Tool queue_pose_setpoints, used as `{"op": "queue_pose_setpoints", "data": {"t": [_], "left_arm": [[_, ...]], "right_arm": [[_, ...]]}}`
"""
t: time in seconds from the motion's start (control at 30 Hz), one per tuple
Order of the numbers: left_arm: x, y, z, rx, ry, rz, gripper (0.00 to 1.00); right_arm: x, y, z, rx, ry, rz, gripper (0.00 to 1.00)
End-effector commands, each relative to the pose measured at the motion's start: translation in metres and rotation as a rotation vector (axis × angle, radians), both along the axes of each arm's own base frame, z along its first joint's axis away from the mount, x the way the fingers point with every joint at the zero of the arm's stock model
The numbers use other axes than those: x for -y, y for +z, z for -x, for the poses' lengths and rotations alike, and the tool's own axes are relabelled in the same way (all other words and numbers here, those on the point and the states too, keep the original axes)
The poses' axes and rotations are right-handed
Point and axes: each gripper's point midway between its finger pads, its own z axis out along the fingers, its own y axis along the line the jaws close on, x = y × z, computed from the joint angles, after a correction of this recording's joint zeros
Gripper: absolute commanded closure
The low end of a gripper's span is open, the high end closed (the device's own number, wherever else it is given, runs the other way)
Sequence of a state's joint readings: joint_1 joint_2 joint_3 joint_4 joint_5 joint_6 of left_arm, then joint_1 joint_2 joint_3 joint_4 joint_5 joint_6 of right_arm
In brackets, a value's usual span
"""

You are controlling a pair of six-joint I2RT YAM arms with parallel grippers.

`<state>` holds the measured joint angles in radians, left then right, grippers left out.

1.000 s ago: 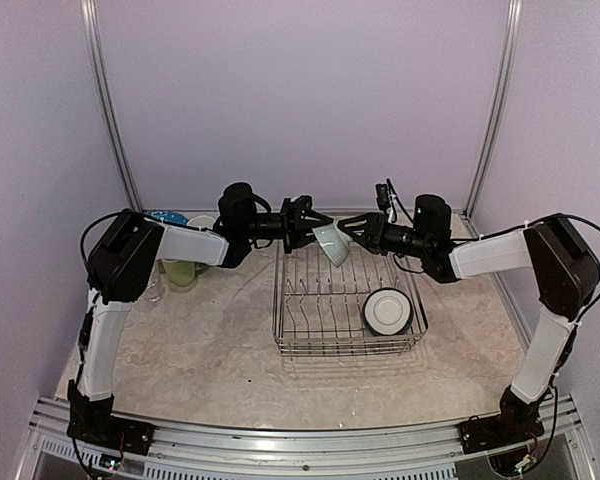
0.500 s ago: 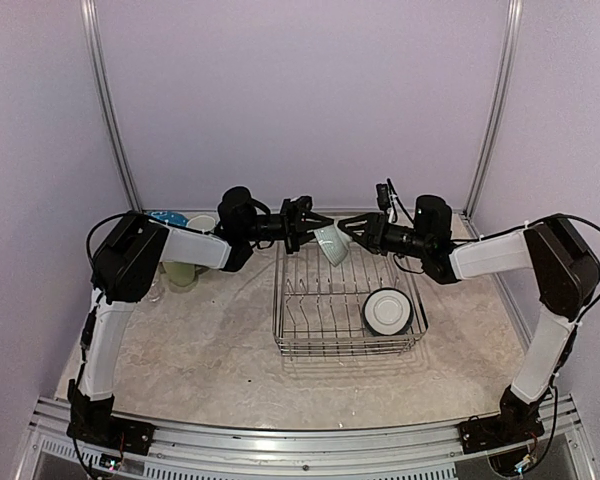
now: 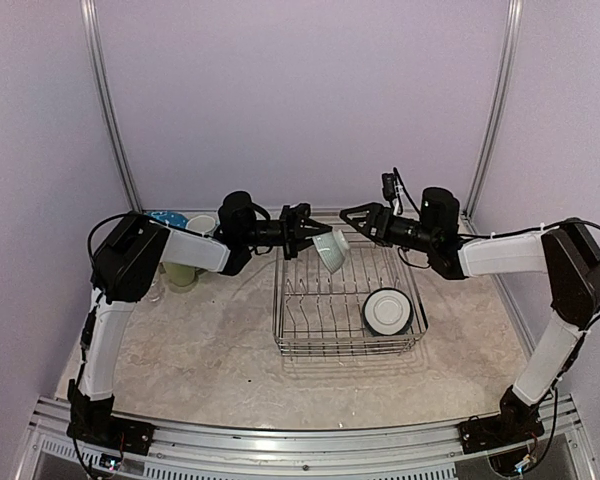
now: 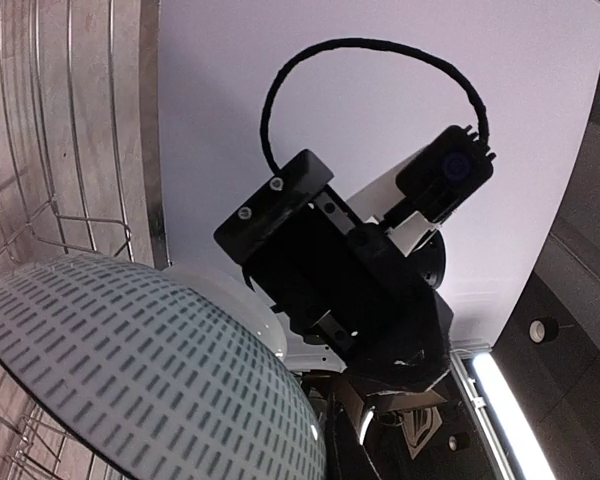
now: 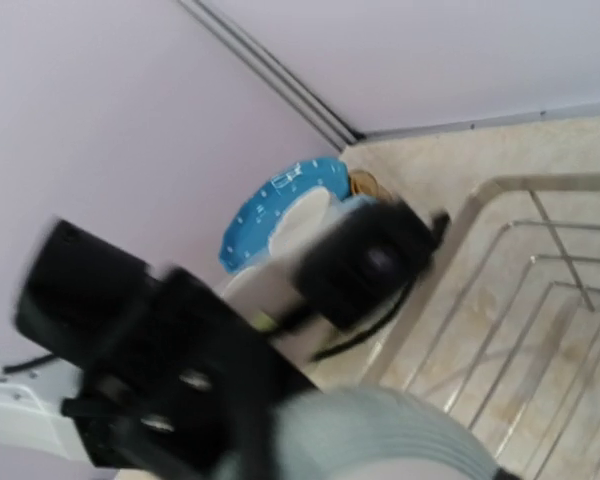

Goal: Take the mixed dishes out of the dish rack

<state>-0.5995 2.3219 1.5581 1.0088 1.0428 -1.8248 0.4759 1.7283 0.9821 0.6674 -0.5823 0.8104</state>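
My left gripper (image 3: 313, 243) is shut on the rim of a pale bowl (image 3: 330, 250) with a fine dash pattern and holds it tilted above the back left of the dish rack (image 3: 292, 300). The bowl fills the lower left of the left wrist view (image 4: 130, 380) and shows blurred at the bottom of the right wrist view (image 5: 380, 435). My right gripper (image 3: 352, 218) is open, just right of the bowl and apart from it. A white plate (image 3: 387, 311) stands on edge in the rack's front right.
A blue white-dotted plate (image 3: 165, 217) (image 5: 265, 205), a cream dish (image 3: 201, 223), a pale green mug (image 3: 183, 272) and a clear glass (image 3: 152, 291) stand at the back left of the table. The rack's upright wires (image 5: 540, 260) lie below both grippers.
My right gripper has opened wider and risen a little. The bowl stays in my left gripper and has tilted a little lower.
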Motion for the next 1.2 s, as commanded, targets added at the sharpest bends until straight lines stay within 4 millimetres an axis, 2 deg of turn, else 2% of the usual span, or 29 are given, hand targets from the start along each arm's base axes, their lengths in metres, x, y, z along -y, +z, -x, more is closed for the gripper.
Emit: {"op": "queue_pose_setpoints", "data": {"t": [0.0,0.23,0.37,0.47,0.5,0.6,0.63,0.77,0.87,1.03,1.17], "left_arm": [[-0.013,0.018,0.001,0.061,0.014,0.012,1.00],[-0.029,0.028,0.009,0.114,0.008,-0.015,1.00],[-0.045,0.042,0.016,0.200,0.028,-0.073,1.00],[-0.057,0.039,0.015,0.250,0.072,-0.192,1.00],[-0.063,0.046,0.015,0.279,0.104,-0.245,1.00],[-0.086,0.041,0.013,0.341,0.197,-0.488,1.00],[-0.098,0.028,0.015,0.328,0.216,-0.604,1.00],[-0.156,0.011,0.005,0.396,0.402,-0.991,1.00],[-0.190,0.000,0.012,0.451,0.466,-1.231,1.00],[-0.230,-0.038,0.025,0.373,0.487,-1.481,1.00],[-0.246,-0.070,0.035,0.318,0.459,-1.602,1.00]], "right_arm": [[0.006,0.014,0.004,0.061,-0.031,0.026,0.16],[0.014,0.012,0.001,0.063,-0.072,0.074,0.12],[0.018,0.007,0.000,0.059,-0.089,0.103,0.12],[0.019,0.007,0.000,0.060,-0.095,0.115,0.12],[0.019,0.006,-0.001,0.060,-0.098,0.120,0.12],[0.019,0.005,-0.002,0.060,-0.100,0.130,0.11],[0.020,0.005,-0.002,0.059,-0.102,0.134,0.11],[0.020,0.000,-0.002,0.051,-0.106,0.149,0.11],[0.021,-0.003,-0.003,0.046,-0.107,0.157,0.11],[0.019,-0.007,-0.006,0.040,-0.107,0.165,0.11],[0.019,-0.008,-0.007,0.041,-0.106,0.172,0.11]]}}
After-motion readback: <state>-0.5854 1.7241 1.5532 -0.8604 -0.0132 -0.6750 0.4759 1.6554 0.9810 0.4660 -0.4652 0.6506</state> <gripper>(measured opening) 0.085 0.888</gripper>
